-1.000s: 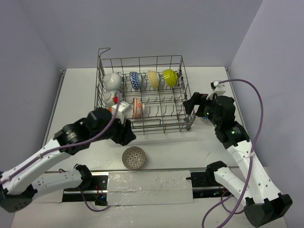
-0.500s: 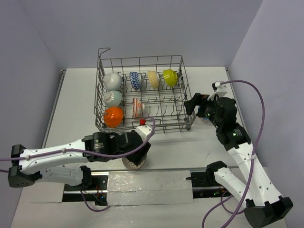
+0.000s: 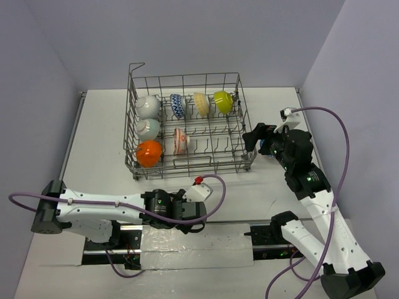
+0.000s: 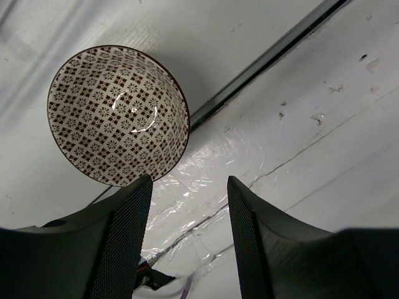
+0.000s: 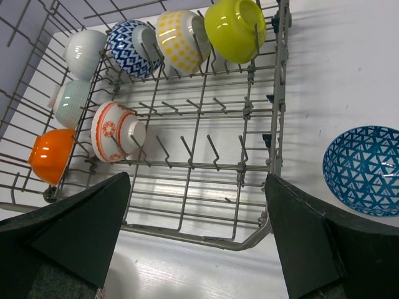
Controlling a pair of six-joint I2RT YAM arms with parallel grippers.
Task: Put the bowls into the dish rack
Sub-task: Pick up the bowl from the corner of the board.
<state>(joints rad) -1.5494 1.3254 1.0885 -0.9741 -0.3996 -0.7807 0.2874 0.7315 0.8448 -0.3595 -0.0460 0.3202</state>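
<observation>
The dish rack (image 3: 237, 118) holds several bowls on edge: lime (image 5: 235, 28), pale yellow (image 5: 177, 40), blue-white (image 5: 129, 48), two white (image 5: 84, 53), red-white (image 5: 112, 131) and orange (image 3: 148, 153). A brown-patterned bowl (image 4: 118, 115) sits upright on the table by the near edge. My left gripper (image 4: 189, 180) hovers open beside it, over the taped strip, with nothing between its fingers; in the top view the arm hides this bowl. A blue patterned bowl (image 5: 365, 168) lies on the table right of the rack. My right gripper (image 5: 197, 180) is wide open above the rack's front right corner.
The dish rack (image 5: 249, 237) has free tines in its front and middle right rows. A black rail (image 4: 268, 59) runs along the table's near edge next to wrinkled tape. Grey walls close in the back and both sides.
My left gripper has left the orange bowl in the rack's front left slot and swung back down to the near edge by the brown-patterned bowl. The right arm has barely moved.
</observation>
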